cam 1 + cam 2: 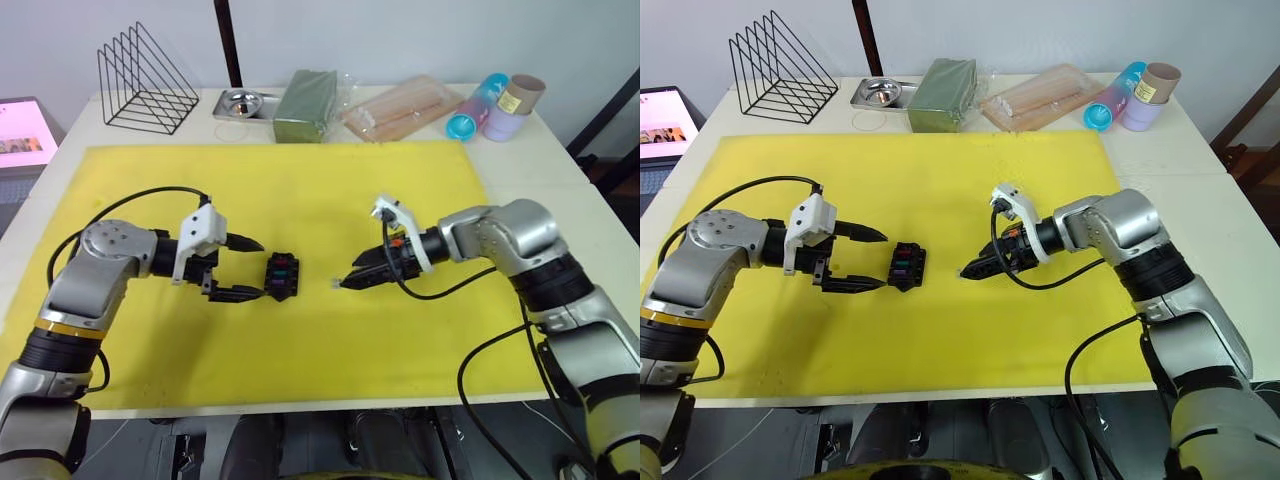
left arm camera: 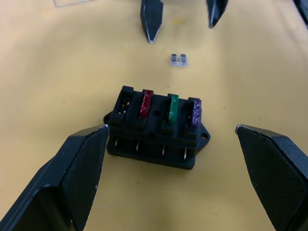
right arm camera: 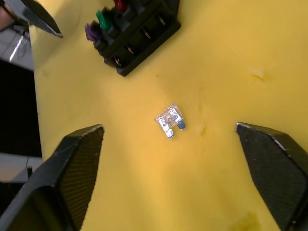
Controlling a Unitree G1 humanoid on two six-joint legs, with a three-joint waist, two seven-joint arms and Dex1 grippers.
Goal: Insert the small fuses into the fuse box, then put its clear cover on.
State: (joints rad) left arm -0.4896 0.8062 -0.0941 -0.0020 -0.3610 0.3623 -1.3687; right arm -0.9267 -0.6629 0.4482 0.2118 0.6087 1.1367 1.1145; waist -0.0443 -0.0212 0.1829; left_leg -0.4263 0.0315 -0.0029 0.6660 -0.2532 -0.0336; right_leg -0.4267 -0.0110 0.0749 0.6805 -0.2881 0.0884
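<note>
Nearest, on the yellow mat (image 1: 300,340) covering the white table (image 1: 545,170): small black rectangular fuse box (image 1: 282,276) lying flat, just beyond the tips of the left gripper (image 1: 247,268). Left gripper released, its two black fingers (image 2: 72,178) spread wide to either side of the box and touching nothing. Seated in three of the box's four slots: red blade fuse (image 2: 146,103), green blade fuse (image 2: 173,109) and purple blade fuse (image 2: 195,111); fourth slot, at the end beside the red one, still vacant. Between the box and the right gripper (image 1: 350,281): pale clear blade fuse (image 3: 170,120) lying loose on the mat, apart from both. Right gripper likewise released, fingers (image 3: 72,173) wide open astride the clear fuse without contact.

Farther back, along the table's far edge: black wire file rack (image 1: 145,82), small steel tray (image 1: 244,103), large dark green block (image 1: 305,103), clear bag of pale sticks (image 1: 402,108), and a cluster of blue, lilac and brown tubes (image 1: 497,104).
</note>
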